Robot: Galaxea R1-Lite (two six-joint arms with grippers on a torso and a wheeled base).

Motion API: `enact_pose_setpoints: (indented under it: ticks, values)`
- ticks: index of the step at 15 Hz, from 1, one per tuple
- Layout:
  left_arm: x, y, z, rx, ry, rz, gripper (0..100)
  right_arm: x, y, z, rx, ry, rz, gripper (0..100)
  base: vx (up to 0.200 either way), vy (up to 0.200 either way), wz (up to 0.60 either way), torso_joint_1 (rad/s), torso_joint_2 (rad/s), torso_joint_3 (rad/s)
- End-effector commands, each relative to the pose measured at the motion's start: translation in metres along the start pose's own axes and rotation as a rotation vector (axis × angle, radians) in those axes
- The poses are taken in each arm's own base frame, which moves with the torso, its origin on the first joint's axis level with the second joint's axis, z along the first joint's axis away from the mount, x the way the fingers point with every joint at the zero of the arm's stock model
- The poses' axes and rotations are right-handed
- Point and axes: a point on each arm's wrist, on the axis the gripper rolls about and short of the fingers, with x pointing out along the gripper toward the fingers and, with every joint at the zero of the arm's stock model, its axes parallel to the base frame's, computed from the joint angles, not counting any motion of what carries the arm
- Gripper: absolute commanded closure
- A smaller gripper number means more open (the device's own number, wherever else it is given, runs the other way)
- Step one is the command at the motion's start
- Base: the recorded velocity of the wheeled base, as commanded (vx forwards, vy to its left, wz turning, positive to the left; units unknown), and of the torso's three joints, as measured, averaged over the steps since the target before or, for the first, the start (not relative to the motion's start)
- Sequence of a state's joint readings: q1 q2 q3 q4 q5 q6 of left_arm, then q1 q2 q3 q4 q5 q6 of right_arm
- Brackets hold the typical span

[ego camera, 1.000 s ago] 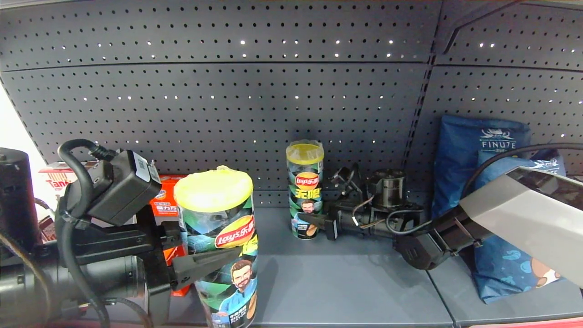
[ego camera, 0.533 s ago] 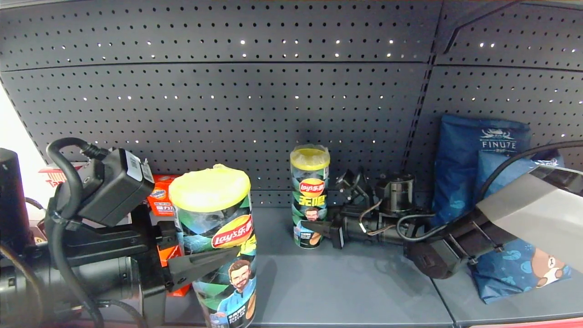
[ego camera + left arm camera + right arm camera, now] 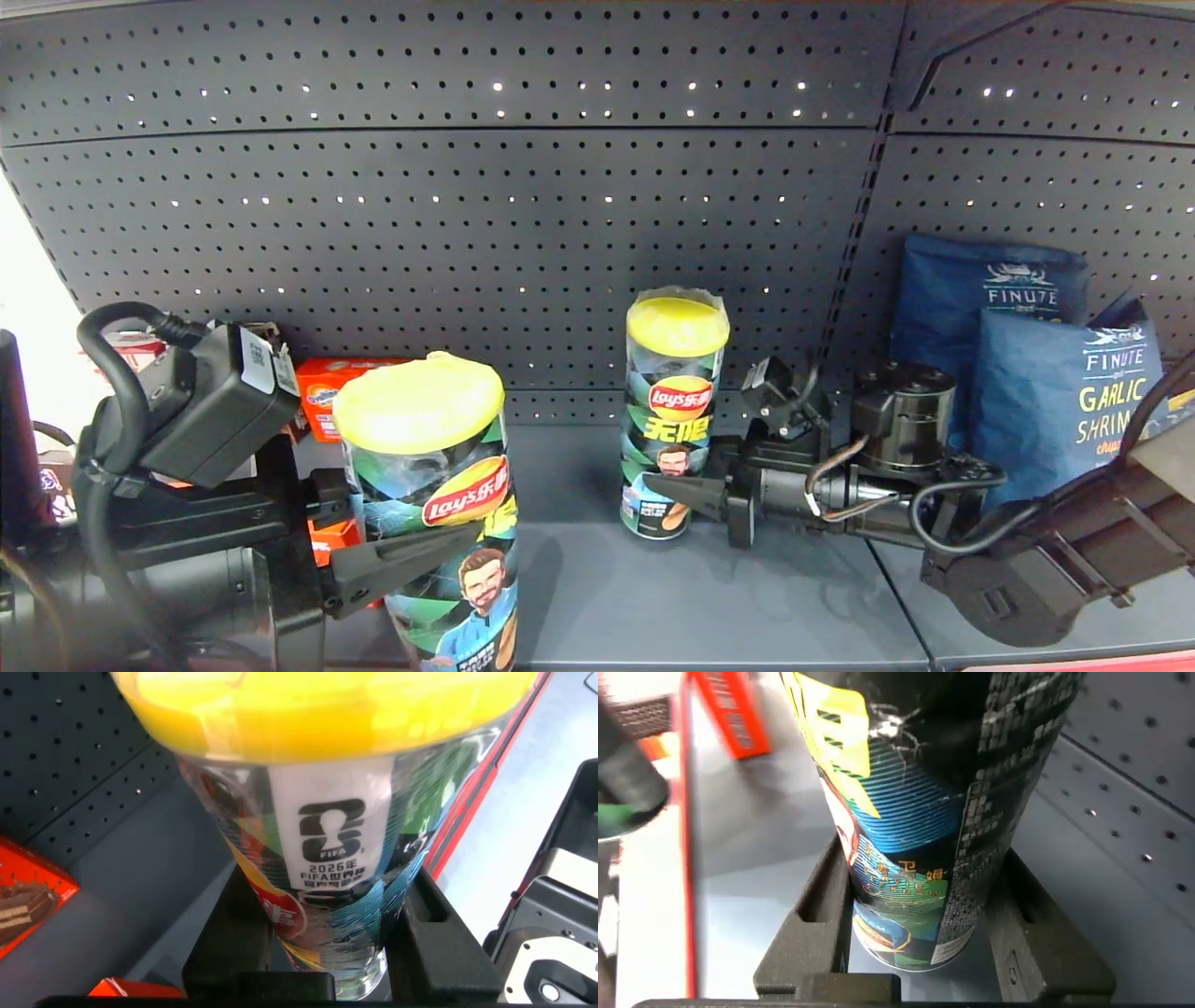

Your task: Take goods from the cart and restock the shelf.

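Head view: the left gripper (image 3: 420,551) is clamped on the near crisp can (image 3: 420,495), a tall cylinder with a yellow plastic lid and a green-and-blue printed wrap, at the front edge of the dark grey metal shelf (image 3: 653,597); its base is cut off, so contact with the shelf cannot be confirmed. The right gripper (image 3: 667,495) is closed around the lower part of the far crisp can (image 3: 677,392), identical in type, held upright farther back, near the perforated back panel (image 3: 467,233). Both wraps carry a red-and-yellow oval logo and a printed figure. Orange cartons (image 3: 336,383) sit behind the left gripper; blue snack bags (image 3: 1064,411) with pale lettering lean at the right. Left wrist view: the near crisp can (image 3: 336,840) shows a white panel with a black emblem, unseen from the head, and both fingers (image 3: 224,943) press its middle. Right wrist view: the far crisp can (image 3: 934,812) shows a block of small print, its base just above the shelf between the fingers (image 3: 1036,943).
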State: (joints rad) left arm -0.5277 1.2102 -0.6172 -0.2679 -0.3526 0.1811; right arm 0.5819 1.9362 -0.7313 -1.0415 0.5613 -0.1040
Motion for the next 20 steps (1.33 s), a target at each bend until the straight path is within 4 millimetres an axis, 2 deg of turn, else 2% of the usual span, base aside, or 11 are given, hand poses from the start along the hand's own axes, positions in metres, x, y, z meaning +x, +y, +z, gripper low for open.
enact_pose_setpoints:
  ticks: [1, 4, 11, 20]
  values:
    - [-0.002, -0.001, 0.000, 0.002, -0.004, 0.002, 100, -0.011, 0.013, 0.003, -0.001, 0.002, 0.017, 100, 0.000, 0.000, 0.00, 0.000, 0.00, 0.000]
    - [-0.002, -0.001, -0.001, 0.000, 0.002, 0.009, 100, -0.015, 0.023, 0.004, -0.002, 0.005, 0.038, 100, 0.000, 0.000, 0.00, 0.000, 0.00, 0.000]
    - [-0.003, -0.002, -0.006, -0.002, 0.012, 0.007, 100, -0.039, 0.044, -0.019, 0.034, 0.068, 0.063, 100, 0.000, 0.000, 0.00, 0.000, 0.00, 0.000]
    - [-0.003, -0.002, -0.005, -0.003, 0.010, 0.009, 100, -0.041, 0.044, -0.025, 0.047, 0.088, 0.060, 100, 0.000, 0.000, 0.00, 0.000, 0.00, 0.000]
